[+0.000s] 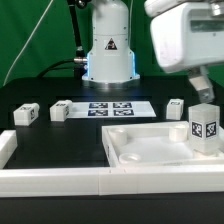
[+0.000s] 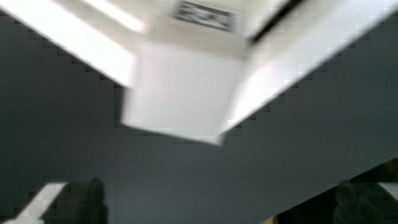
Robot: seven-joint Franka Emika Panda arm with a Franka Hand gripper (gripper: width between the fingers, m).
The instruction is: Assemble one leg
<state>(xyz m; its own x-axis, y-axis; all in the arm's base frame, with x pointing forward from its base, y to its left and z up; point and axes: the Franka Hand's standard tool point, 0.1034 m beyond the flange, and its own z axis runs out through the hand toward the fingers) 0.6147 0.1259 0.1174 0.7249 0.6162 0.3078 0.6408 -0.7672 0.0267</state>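
A leg (image 1: pixel 205 128), a white block with a marker tag, stands upright on the right corner of the white tabletop (image 1: pixel 140 150). My gripper (image 1: pixel 200 88) hangs just above it, apart from it. In the wrist view the leg (image 2: pixel 178 90) fills the middle, with its tag (image 2: pixel 205 12) at the far end. My gripper (image 2: pixel 214 205) is open, with the dark fingertips (image 2: pixel 71 200) spread wide and only dark table between them. Three more legs lie on the table, two at the exterior view's left (image 1: pixel 25 113) (image 1: pixel 60 110) and one at the right (image 1: pixel 175 106).
The marker board (image 1: pixel 110 108) lies in front of the robot base (image 1: pixel 108 50). A white rail (image 1: pixel 60 182) runs along the front edge, with a short side rail running back at the exterior view's left (image 1: pixel 8 148).
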